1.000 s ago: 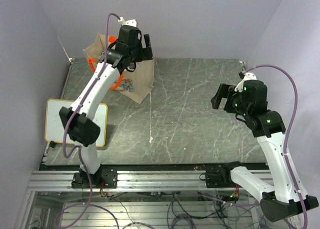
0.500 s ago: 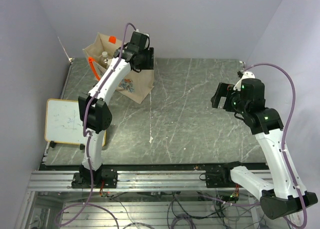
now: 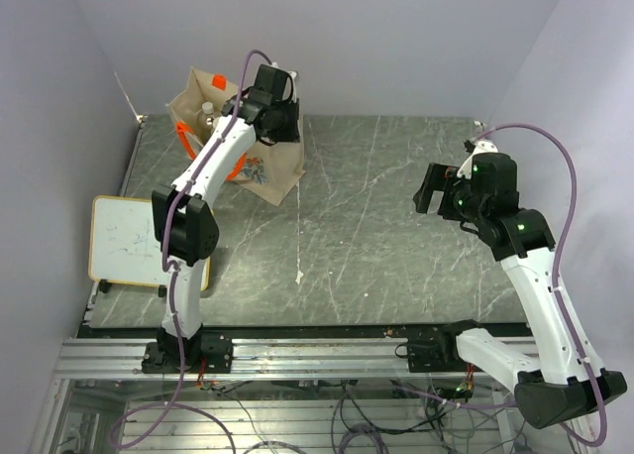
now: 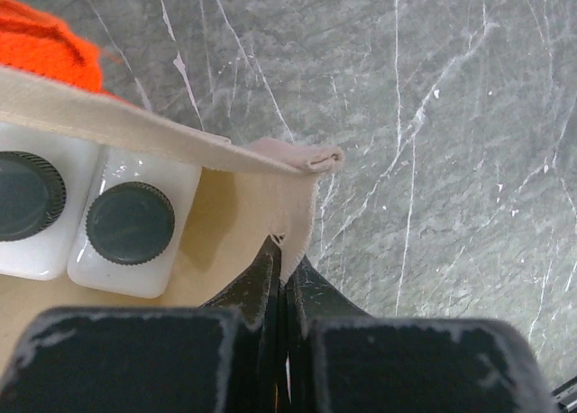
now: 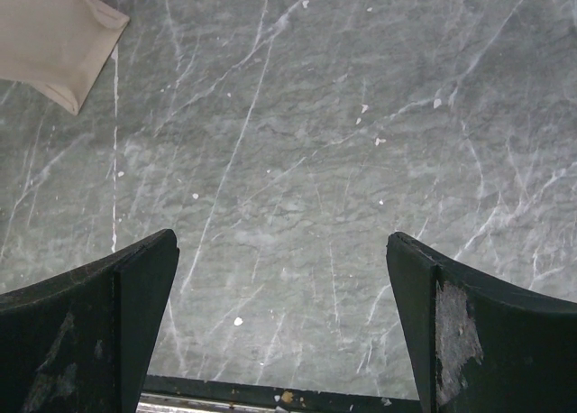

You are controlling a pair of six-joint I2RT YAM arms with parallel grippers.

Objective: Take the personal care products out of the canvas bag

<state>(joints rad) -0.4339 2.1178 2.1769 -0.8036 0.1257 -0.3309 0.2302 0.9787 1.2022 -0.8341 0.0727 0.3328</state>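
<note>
L fingers (image 4: pixel 259 291) pinch rim of orange-handled beige canvas bag (image 4: pixel 236 195) at far-left corner of grey tabletop (image 4: pixel 433 115); R fingers (image 5: pixel 122 309) wide, empty.

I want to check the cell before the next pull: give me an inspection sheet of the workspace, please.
Surface: grey marbled table, a small white fleck near its front middle.
Job's things: canvas bag upright at the far left; two white bottles with dark caps side by side inside; none seen out on the table.
Clutter: whiteboard flat at the left edge.
Grippers: left gripper shut on the bag's rim cloth; right gripper open over bare table.
Cables: purple cable looping along each arm; loose wiring below the front rail.
Surroundings: plain lilac walls; nothing else seen.
</note>
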